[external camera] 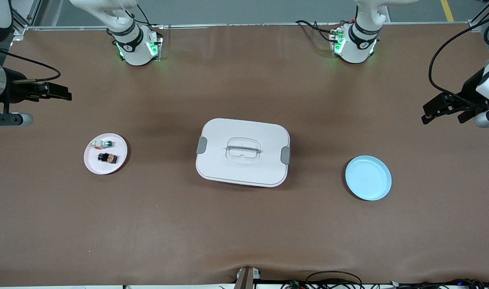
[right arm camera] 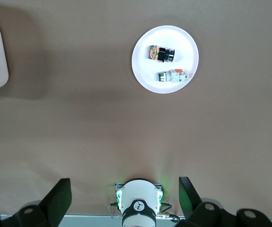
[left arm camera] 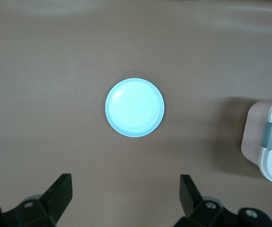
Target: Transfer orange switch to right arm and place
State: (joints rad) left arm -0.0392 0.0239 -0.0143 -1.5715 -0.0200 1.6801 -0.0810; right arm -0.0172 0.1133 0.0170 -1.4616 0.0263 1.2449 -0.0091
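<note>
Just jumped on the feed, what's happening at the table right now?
Nothing is held yet. The orange switch lies on the white plate toward the right arm's end, beside a small white, green and red piece. A closed white box sits mid-table, and a bare blue plate lies toward the left arm's end. The right end effector and left end effector both hover open at the table's ends.

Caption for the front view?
Both grippers open at the table ends, right gripper, left gripper; orange switch on white plate.

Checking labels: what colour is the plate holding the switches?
White plate, clearest in the right wrist view.
</note>
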